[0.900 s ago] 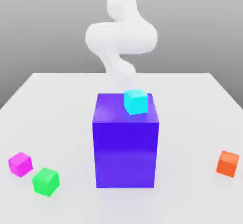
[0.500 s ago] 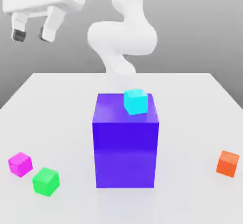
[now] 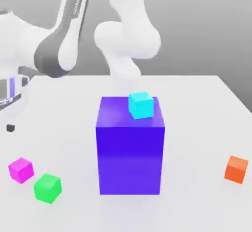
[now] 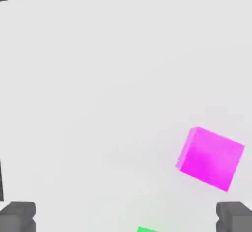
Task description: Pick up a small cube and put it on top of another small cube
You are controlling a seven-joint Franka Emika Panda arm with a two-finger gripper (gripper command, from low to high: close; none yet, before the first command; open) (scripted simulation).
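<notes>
1. The small magenta cube (image 3: 21, 170) is resting on the table (image 3: 197, 113), near the exterior view's left edge, just beyond the green cube (image 3: 47, 188).
2. The gripper (image 4: 126, 217) is hovering above the table, standing open and empty; the magenta cube is lying below, off-centre towards one finger.
3. The blue-violet block (image 3: 130, 152) is standing mid-table, bearing the cyan cube (image 3: 141, 105).

A smooth, faintly glossy face is shown by the big blue-violet block (image 3: 130, 159), plastic-like in look — soft pale sheen is carried across its front. Plain, smooth, nearly matt faces are seen on the magenta-pink cube (image 4: 211, 158), and the pale tabletop (image 3: 197, 127) is left smooth — faintly reflective below the block.
</notes>
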